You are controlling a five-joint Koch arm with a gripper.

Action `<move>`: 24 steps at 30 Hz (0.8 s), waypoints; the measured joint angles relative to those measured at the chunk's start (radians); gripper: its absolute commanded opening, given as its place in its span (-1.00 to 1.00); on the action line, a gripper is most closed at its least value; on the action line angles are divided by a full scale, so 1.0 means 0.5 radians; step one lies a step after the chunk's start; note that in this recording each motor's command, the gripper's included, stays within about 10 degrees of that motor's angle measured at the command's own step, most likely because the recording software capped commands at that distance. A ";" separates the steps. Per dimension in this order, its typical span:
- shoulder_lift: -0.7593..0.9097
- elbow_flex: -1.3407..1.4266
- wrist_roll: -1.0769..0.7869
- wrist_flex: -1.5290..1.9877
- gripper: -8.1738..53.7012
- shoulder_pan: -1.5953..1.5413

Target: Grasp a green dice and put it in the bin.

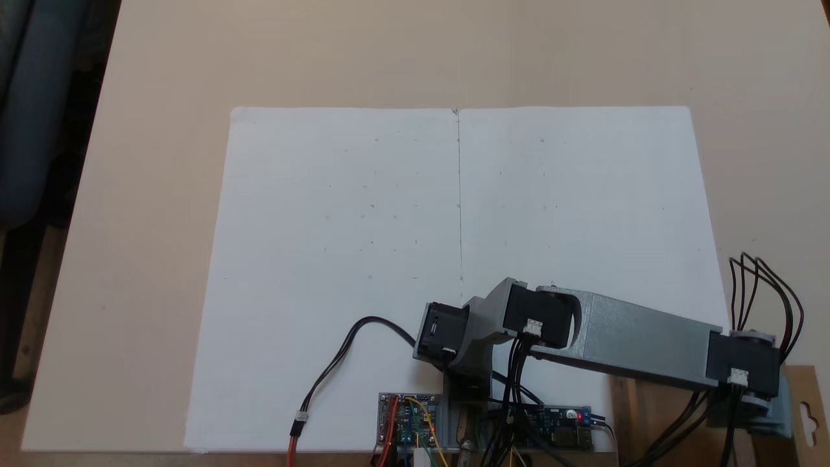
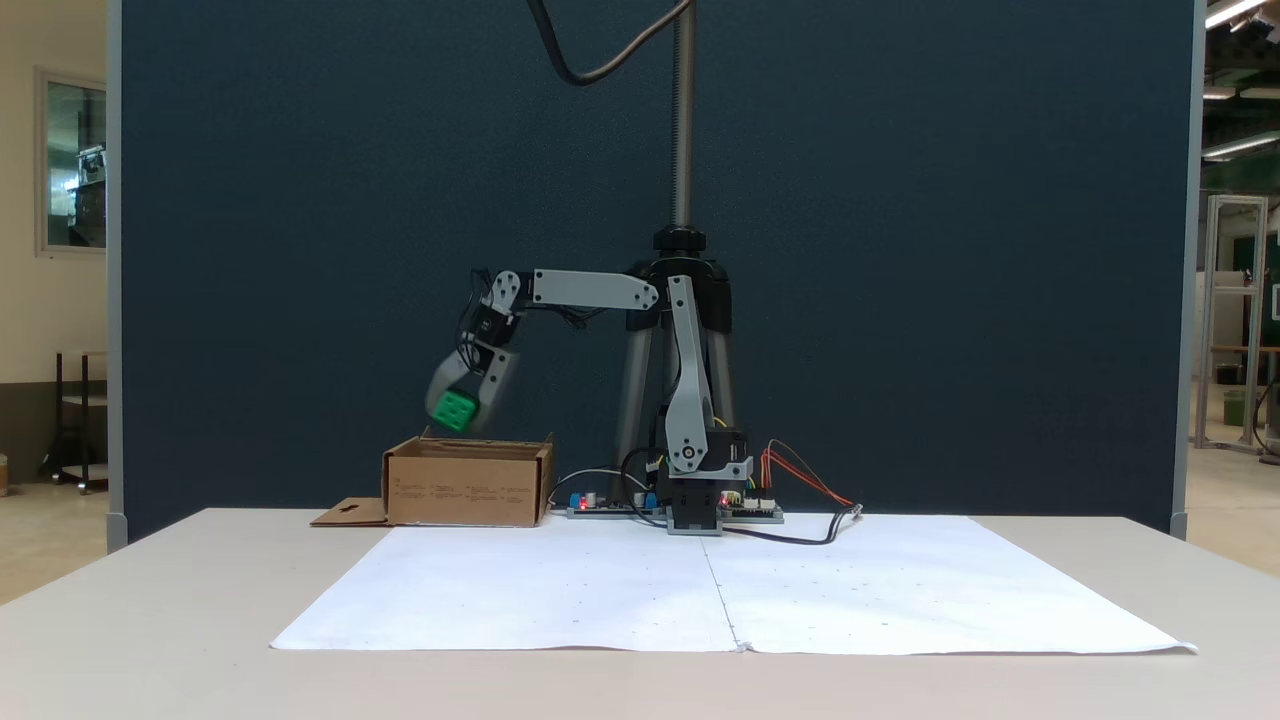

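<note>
In a fixed view from the front, the green dice (image 2: pixel 455 410) hangs just above the open top of the bin (image 2: pixel 467 485), a shallow brown cardboard box with a flap lying flat on its left. My gripper (image 2: pixel 458 414) points down over the box and is shut on the dice, which sits between the grey jaws. In a fixed view from above, the grey arm (image 1: pixel 622 337) reaches to the lower right, and part of the bin (image 1: pixel 801 415) with its hang-hole flap shows under the wrist. The arm hides the dice there.
Two white paper sheets (image 1: pixel 454 259) cover the middle of the beige table. Circuit boards (image 1: pixel 486 421) and loose cables (image 1: pixel 337 363) lie by the arm's base. A tripod (image 2: pixel 682 300) stands behind the base before a dark blue partition.
</note>
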 measured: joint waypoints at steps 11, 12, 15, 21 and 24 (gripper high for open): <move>-0.025 -0.003 -0.003 0.242 0.29 0.018; -0.034 -0.003 -0.003 0.242 0.33 0.021; -0.098 0.000 -0.003 0.239 0.70 0.021; -0.089 -0.003 0.006 0.150 0.65 -0.098; -0.028 -0.003 0.117 0.000 0.66 -0.341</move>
